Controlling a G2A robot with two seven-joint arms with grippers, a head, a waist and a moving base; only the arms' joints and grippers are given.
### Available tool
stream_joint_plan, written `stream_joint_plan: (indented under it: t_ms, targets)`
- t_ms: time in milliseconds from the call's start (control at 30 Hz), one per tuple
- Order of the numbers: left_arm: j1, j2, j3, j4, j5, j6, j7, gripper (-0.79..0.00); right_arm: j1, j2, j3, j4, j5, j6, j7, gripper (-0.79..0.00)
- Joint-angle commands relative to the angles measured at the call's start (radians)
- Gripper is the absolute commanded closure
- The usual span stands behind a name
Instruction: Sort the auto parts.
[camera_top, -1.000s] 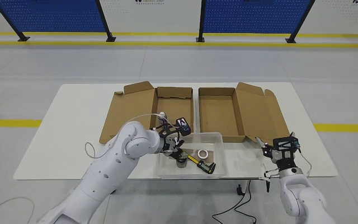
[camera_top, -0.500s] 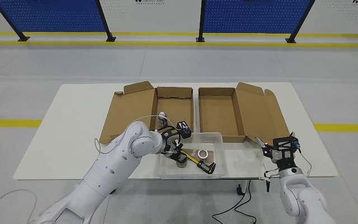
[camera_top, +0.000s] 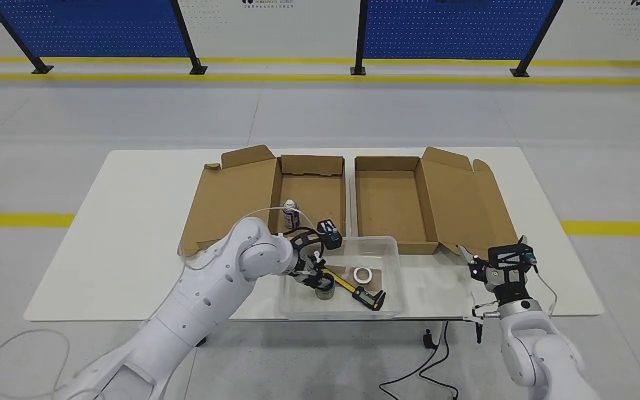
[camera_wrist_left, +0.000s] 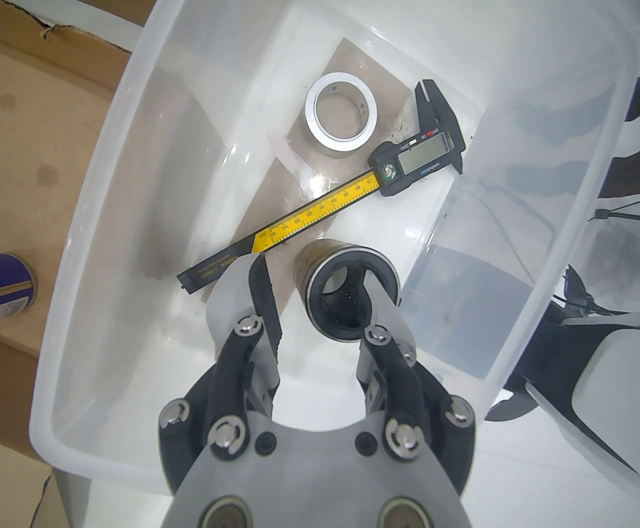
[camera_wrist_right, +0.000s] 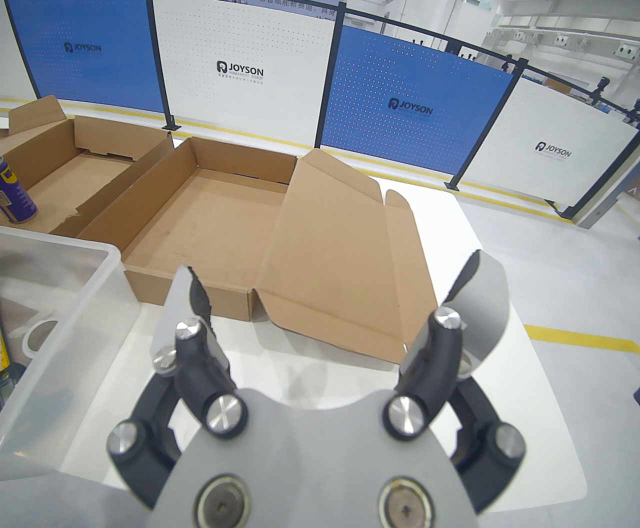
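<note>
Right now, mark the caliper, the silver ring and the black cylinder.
caliper (camera_wrist_left: 320, 207), left wrist view, on its yellow scale.
silver ring (camera_wrist_left: 311, 114), left wrist view, on its flat rim.
black cylinder (camera_wrist_left: 316, 292), left wrist view, on its end rim.

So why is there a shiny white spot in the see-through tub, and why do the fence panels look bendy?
Left wrist view: light bounces off the glossy floor of the tub beside the caliper, making a glare spot. Right wrist view: the wide lens bows the tops of the fence panels. Top view: they run straight.
</note>
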Motion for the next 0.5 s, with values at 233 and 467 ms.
stream_joint_plan:
  t_ms: [233, 467]
  targets:
    - [-0.013, -0.009, 0.031, 0.045, -0.006, -0.007, 0.003, -0.302, 0.0, 0.0, 0.0, 0.0, 0.0, 0.0, 0.0, -0.785]
    - [-0.022, -0.014, 0.047, 0.062, 0.0, -0.01, 0.017, 0.0, 0.0, 0.0, 0.0, 0.0, 0.0, 0.0, 0.0, -0.785]
